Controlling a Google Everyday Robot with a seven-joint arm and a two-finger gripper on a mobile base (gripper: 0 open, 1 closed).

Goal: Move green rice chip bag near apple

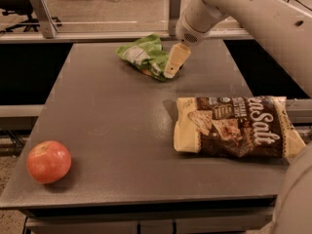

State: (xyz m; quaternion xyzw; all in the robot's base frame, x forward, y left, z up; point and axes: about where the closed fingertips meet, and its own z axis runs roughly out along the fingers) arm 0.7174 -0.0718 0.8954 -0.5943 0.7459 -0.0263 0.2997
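While arm point(243, 6) slants down | hand point(170, 71) at green rice chip bag point(142, 56) | grip state: open
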